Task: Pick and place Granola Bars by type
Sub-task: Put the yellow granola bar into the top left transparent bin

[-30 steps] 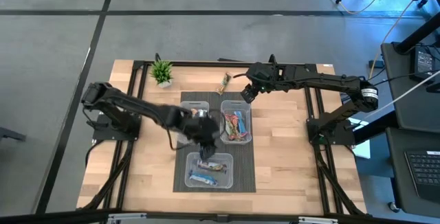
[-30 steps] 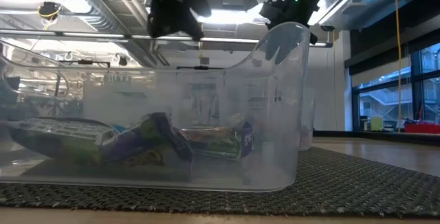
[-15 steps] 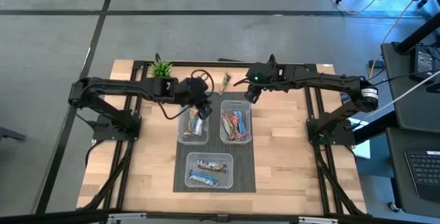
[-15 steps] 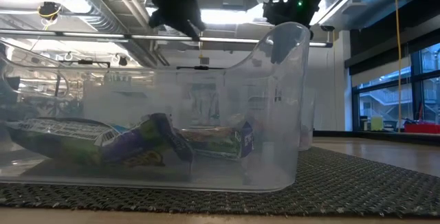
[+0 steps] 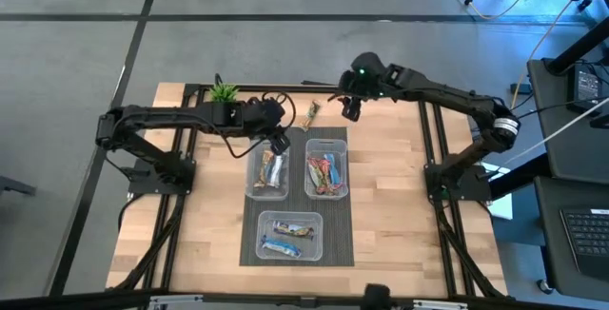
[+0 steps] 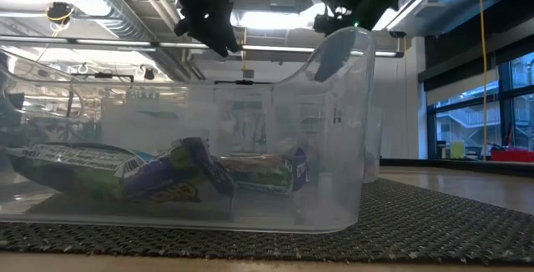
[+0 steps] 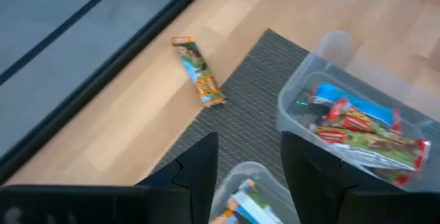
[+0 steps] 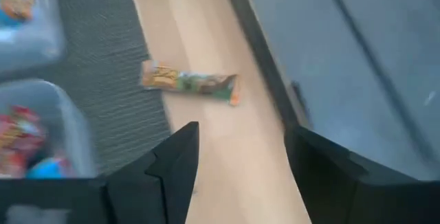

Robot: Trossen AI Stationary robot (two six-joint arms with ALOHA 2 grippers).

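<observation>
The wooden worktop [image 5: 209, 224] carries a dark mat [image 5: 338, 248] with three clear bins. The near bin [image 5: 290, 236] holds one blue-white bar and one dark brown-purple bar, the far left bin [image 5: 267, 172] brown-tan ones, the far right bin [image 5: 326, 170] red ones [image 7: 357, 124]. One loose brown-tan bar [image 5: 310, 114] lies on bare wood just beyond the mat. The left claw [image 5: 278, 143] hangs over the far left bin, fingers apart and empty. The right claw [image 5: 348, 108] hovers near the loose bar, spread and empty. A small plant [image 5: 224, 98] stands at the far edge.
</observation>
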